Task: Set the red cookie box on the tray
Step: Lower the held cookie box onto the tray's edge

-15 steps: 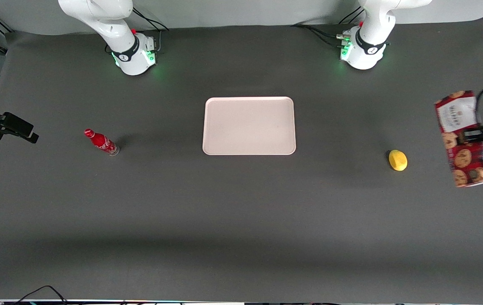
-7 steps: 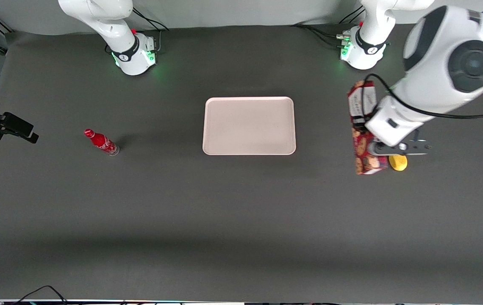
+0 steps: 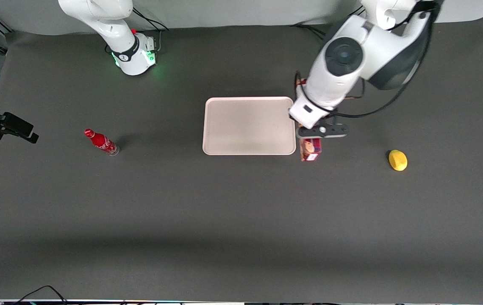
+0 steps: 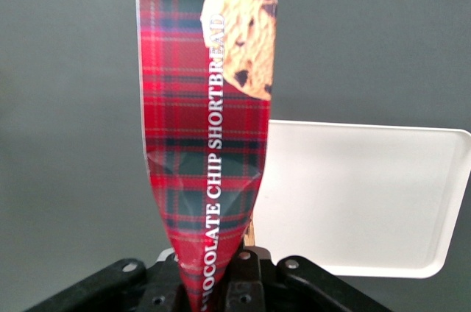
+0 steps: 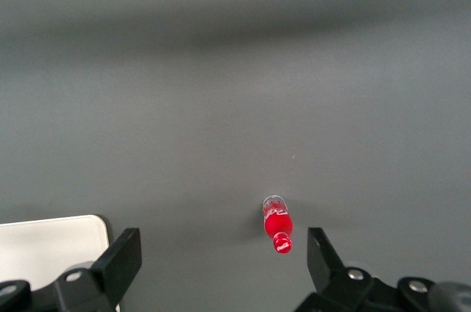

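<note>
While carrying: gripper [image 4: 221, 293] clamps red cookie box [image 4: 210, 135], creasing it.
Tray [image 3: 248, 126]: just beside gripper, awaiting the box.

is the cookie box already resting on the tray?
No. In the front view the red cookie box hangs in the gripper just beside the tray, toward the working arm's end, not on it.

The left arm reaches out above the table, its gripper [image 3: 312, 136] just beside the tray's [image 3: 224, 144] edge, fingers [image 4: 243, 282] clamped on the red cookie box [image 4: 210, 150].
</note>
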Robot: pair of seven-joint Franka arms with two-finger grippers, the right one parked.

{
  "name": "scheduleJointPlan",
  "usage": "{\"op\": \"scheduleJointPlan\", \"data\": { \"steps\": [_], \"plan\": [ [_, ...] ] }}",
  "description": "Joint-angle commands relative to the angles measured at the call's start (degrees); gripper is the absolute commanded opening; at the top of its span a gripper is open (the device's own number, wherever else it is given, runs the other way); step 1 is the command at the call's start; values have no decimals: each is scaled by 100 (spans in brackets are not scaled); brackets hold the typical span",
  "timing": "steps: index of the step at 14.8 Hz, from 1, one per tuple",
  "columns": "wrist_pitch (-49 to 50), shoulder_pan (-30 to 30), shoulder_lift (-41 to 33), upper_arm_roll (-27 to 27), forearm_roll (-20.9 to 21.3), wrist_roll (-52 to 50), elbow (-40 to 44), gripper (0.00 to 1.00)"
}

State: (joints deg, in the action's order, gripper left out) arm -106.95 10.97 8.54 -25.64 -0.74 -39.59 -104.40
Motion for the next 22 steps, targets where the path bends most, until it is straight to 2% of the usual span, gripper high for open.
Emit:
{"op": "scheduleJointPlan", "data": {
  "steps": [1, 6, 9, 13, 15, 22],
  "plan": [
    [-615, -42, -265, -441, 293, -619, -826, 0],
    [-2072, -7, -213, -986, 442, -1382, -1899, 0],
    [-2330, 63, 243, -1197, 1197, -2130, -2040, 0],
    [-3277, 64, 631, -1233, 1725, -2237, -2575, 0],
    [-3393, 64, 868, -1233, 1910, -2263, -2594, 0],
    [-3438, 37, 1246, -1172, 2103, -2386, -2516, 0]
  ]
}}
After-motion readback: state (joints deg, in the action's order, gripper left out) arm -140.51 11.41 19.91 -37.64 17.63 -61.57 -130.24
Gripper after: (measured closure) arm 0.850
